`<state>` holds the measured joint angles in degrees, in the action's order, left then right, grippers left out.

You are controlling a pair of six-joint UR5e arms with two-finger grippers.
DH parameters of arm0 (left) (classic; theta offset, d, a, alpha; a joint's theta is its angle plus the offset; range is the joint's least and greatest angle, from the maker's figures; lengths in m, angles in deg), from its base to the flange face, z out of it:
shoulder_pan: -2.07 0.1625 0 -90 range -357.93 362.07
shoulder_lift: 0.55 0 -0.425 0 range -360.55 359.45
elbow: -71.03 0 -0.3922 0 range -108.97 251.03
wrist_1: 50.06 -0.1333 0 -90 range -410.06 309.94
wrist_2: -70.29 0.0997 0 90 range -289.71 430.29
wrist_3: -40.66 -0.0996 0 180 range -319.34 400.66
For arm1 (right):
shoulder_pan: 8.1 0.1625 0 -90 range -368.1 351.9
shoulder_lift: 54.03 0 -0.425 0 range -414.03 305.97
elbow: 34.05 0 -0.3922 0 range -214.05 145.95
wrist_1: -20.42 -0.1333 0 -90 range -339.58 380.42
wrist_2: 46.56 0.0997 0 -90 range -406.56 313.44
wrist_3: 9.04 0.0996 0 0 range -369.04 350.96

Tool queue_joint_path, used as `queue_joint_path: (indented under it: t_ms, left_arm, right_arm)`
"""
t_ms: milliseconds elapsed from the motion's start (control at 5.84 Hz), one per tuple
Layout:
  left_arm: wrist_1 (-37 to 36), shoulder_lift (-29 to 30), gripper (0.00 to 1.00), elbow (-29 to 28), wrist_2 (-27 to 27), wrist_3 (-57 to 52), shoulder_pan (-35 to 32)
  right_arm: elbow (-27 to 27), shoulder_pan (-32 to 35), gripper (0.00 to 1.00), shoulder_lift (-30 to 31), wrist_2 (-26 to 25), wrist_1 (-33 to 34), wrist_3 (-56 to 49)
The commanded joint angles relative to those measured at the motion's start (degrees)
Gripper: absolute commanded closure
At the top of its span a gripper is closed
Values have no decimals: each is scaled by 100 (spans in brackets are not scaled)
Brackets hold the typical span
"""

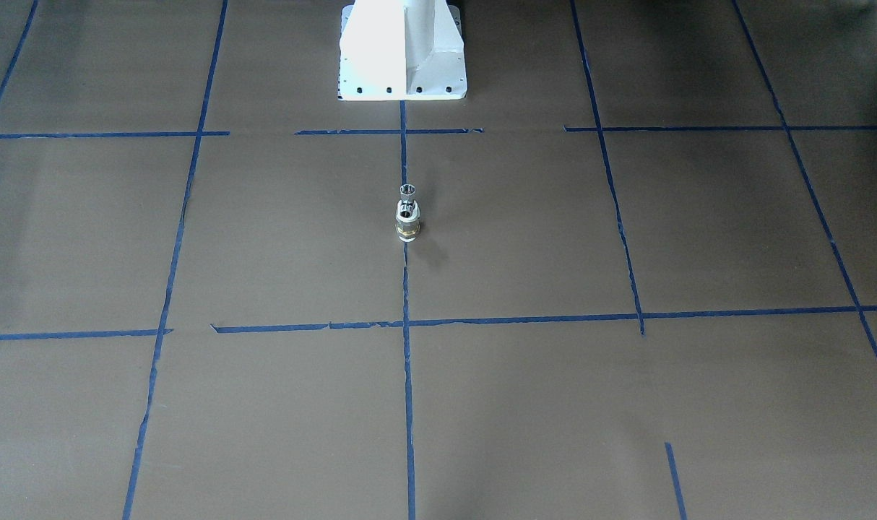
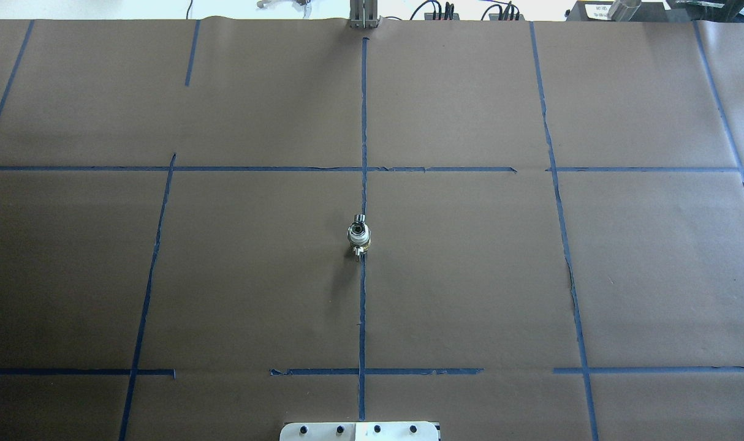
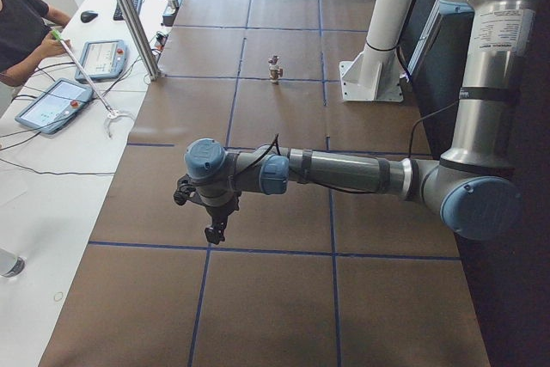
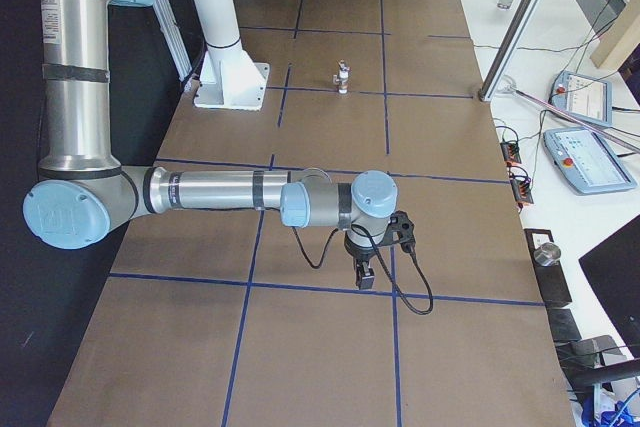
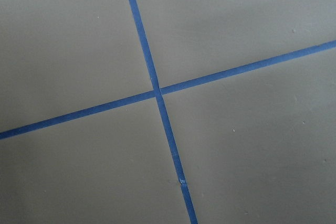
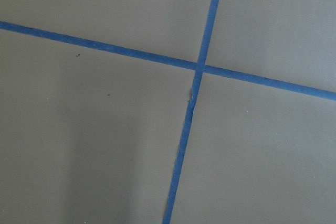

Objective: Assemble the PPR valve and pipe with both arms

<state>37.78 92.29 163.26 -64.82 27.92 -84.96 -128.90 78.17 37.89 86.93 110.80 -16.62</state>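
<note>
The PPR valve [image 1: 407,225], white with a brass ribbed band, stands upright on the brown table at its middle. The chrome pipe piece [image 1: 407,191] sits on top of it, apparently joined to it. Both show in the overhead view [image 2: 358,236] and small in the side views [image 3: 275,68] [image 4: 343,77]. The left arm [image 3: 344,171] reaches out far from them, its gripper [image 3: 215,234] pointing down over the table. The right arm [image 4: 220,192] does the same at the other end, with its gripper [image 4: 366,279] pointing down. I cannot tell whether either gripper is open. The wrist views show only paper and tape.
Blue tape lines [image 2: 363,122] grid the brown paper. The white pedestal base [image 1: 402,61] stands at the robot's edge. A metal post [image 3: 129,15], tablets [image 3: 53,105] and a seated person [image 3: 21,27] are at the operators' side table.
</note>
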Motion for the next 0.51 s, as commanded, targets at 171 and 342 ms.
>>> queue_joint_path:
  t_ms: [171, 342]
  left_arm:
    - [-75, -56, 0, 305, 20, -18, 63]
    - [-75, -56, 0, 279, 21, -18, 63]
  right_arm:
    - [-16, -13, 0, -8, 133, 58, 11]
    - [-24, -13, 0, -25, 134, 50, 2]
